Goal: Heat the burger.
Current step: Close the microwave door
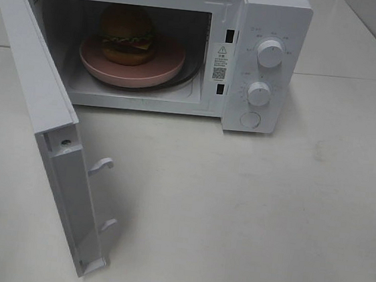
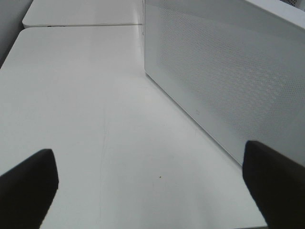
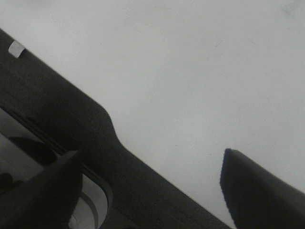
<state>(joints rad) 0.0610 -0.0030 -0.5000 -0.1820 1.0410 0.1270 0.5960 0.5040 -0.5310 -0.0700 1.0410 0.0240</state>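
The burger (image 1: pixel 127 35), with an orange-brown bun, green lettuce and dark patty, sits on a round pink plate (image 1: pixel 162 71) inside the white microwave (image 1: pixel 274 29). The microwave door (image 1: pixel 42 92) stands wide open, swung toward the front left. Neither arm shows in the high view. In the left wrist view my left gripper (image 2: pixel 152 186) is open and empty above the white table, with the microwave's perforated side (image 2: pixel 224 76) beside it. In the right wrist view my right gripper (image 3: pixel 152 186) is open and empty over the table, next to a dark base structure (image 3: pixel 62 109).
The microwave's two white knobs (image 1: pixel 270 53) and a round button (image 1: pixel 249 119) face the front right. The white table (image 1: pixel 254 215) stretches in front of the microwave. A second table section (image 2: pixel 81 12) lies beyond a seam.
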